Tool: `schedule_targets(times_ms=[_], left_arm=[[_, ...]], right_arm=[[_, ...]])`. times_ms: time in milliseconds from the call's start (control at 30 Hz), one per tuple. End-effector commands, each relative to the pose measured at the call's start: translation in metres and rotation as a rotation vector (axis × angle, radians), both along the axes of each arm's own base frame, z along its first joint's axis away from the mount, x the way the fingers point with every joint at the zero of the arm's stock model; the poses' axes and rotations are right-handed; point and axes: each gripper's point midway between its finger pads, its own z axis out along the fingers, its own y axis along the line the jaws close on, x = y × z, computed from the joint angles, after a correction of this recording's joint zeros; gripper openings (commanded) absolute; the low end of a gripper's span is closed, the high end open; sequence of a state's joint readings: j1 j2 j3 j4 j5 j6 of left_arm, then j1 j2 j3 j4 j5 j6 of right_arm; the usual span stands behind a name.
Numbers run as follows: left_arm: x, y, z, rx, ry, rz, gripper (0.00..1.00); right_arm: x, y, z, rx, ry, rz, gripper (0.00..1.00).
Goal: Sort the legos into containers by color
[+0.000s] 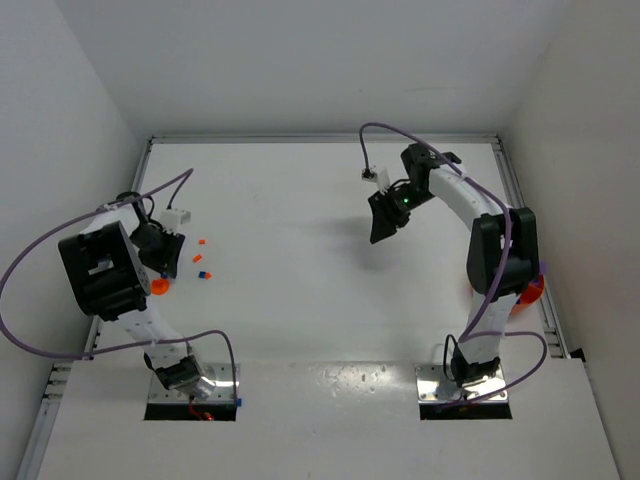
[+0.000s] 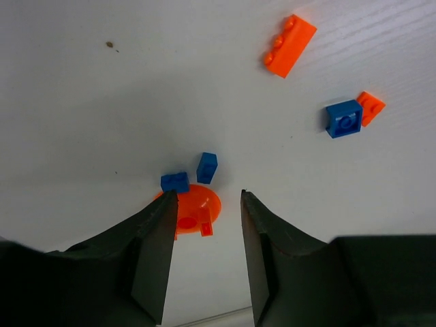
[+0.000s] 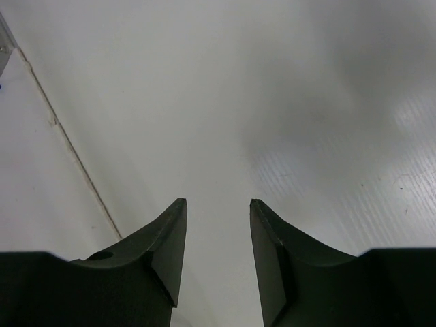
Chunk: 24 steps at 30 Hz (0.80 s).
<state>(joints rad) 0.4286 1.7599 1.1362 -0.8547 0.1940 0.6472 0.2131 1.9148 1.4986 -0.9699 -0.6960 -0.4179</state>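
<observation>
Left fingers [image 2: 160, 231]: apart, with nothing pinched between them. The tips are low over the tabletop [image 1: 300, 310], one on each side of a little orange dish.
Little orange dish [image 2: 204, 201]: round, lying flat near the left side of the tabletop. The left tip hides part of it. A tiny orange brick [image 2: 206, 228] sits at its near rim.
Two small blue bricks [image 2: 207, 167]: just past the dish. One touches its far rim and the other is right beside it.
Blue square brick [image 2: 343, 118]: farther out, touching a small orange brick [image 2: 372, 107].
Long orange brick [image 2: 289, 45]: alone, away from the dish.
Right fingers [image 3: 170, 238]: apart and holding nothing, up over bare tabletop in the far right part.
Orange bowl [image 1: 533, 289]: at the right edge, mostly hidden behind the right arm. Only a curved bit shows. It is well apart from the bricks.
Edges: a thin grey rail [image 1: 330, 138] runs round the tabletop. The left arm is close to the left side.
Open room: a wide bare stretch lies between the two arms.
Surface: white and smooth, with fine lines and one dark speck [image 2: 109, 45].
Room: plain white walls [image 1: 300, 60] on three sides.
</observation>
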Motion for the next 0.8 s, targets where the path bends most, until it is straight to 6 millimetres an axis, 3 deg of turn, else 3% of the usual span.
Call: schedule_targets(times_ms=[0,167,500,767], left_arm=[[0.020,0.004,0.006,0.032,-0.064,-0.035,0.47],[0.028,0.001,0.000,0.036,-0.074,-0.055,0.46],[0.020,-0.002,-0.019,0.018,-0.030,-0.073,0.39],[0.010,-0.002,-0.028,0.030,-0.007,-0.091,0.24]], right_arm=[[0.000,0.009,0.001,0.040,0.003,0.015,0.43],[-0.001,0.009,-0.002,0.038,0.012,0.014,0.43],[-0.002,0.011,-0.004,0.027,0.019,0.022,0.43],[-0.003,0.009,-0.008,0.015,0.035,0.020,0.43]])
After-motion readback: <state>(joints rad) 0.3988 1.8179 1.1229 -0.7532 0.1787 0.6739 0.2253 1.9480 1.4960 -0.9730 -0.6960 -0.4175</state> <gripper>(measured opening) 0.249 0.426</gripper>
